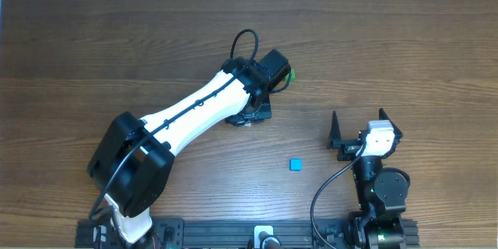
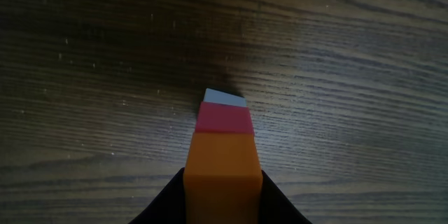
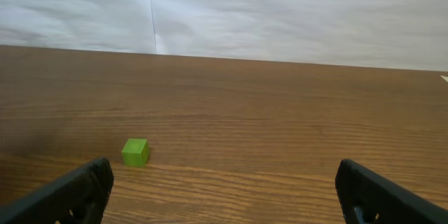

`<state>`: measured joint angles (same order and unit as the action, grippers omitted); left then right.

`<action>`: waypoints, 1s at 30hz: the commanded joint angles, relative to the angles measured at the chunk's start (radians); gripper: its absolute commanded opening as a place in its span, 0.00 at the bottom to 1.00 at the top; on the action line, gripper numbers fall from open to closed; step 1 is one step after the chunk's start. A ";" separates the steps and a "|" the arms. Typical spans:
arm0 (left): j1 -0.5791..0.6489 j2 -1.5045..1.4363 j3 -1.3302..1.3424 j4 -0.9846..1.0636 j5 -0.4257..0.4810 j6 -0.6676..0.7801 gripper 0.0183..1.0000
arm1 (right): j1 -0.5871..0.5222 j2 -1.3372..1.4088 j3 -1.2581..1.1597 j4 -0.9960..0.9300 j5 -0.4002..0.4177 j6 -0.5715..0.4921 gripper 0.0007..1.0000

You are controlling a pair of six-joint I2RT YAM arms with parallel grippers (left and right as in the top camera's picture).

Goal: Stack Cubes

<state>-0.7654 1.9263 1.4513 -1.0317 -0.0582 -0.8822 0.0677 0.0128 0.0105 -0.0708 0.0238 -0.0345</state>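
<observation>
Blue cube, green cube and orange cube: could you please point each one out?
blue cube [image 1: 296, 164], top view, its top face.
green cube [image 3: 134, 155], right wrist view, its near side face.
orange cube [image 2: 222, 157], left wrist view, middle of its visible surface.

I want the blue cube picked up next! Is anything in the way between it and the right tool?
Nothing visible is. Only bare table lies between the right tool and the blue cube; the green cube sits farther off, by the left arm.
</observation>
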 commanded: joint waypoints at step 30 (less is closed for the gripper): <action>0.000 -0.034 0.020 0.023 -0.036 0.007 0.99 | -0.005 -0.007 -0.005 -0.002 -0.004 -0.005 0.99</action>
<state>-0.7654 1.9266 1.4513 -1.0225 -0.0666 -0.8768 0.0677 0.0128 0.0105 -0.0708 0.0242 -0.0345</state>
